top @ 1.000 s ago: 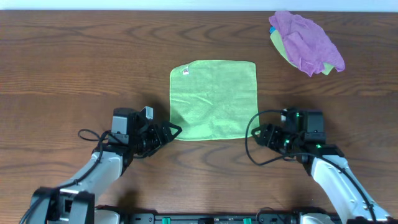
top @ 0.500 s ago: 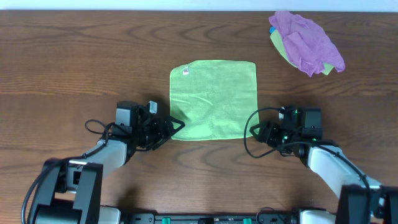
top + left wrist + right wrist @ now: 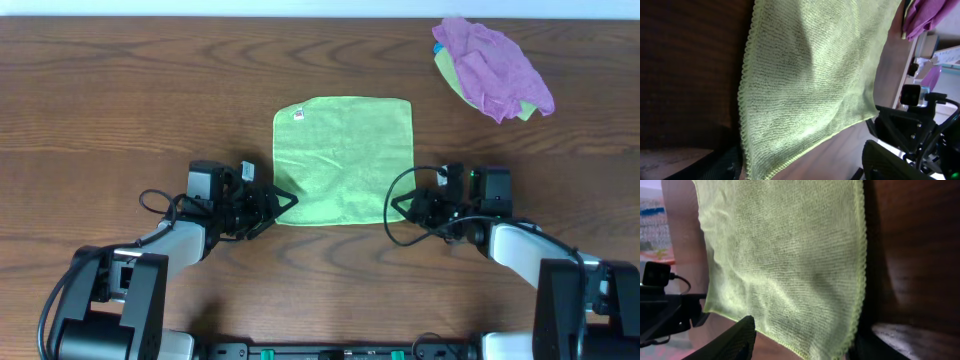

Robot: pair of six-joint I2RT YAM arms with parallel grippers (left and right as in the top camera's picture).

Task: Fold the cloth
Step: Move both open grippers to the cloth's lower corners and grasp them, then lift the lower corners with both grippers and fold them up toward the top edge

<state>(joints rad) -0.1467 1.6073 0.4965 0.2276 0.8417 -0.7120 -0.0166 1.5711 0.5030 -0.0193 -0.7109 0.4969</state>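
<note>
Lime-green cloth (image 3: 343, 160) lies flat at centre, its tag (image 3: 297, 114) at the 11 o'clock corner. A finger could ride over the hem or nip only the fringe, so one corner slips and the fold skews. The left gripper (image 3: 284, 206) at 7 o'clock and the right gripper (image 3: 397, 208) at 5 o'clock stand partly open, straddling the corners and clamping nothing.

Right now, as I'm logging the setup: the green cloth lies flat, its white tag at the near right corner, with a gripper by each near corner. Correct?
No: the overhead view shows the white tag at the far left corner of the cloth. The rest holds: it lies flat, with the left gripper and right gripper by its near corners.
</note>
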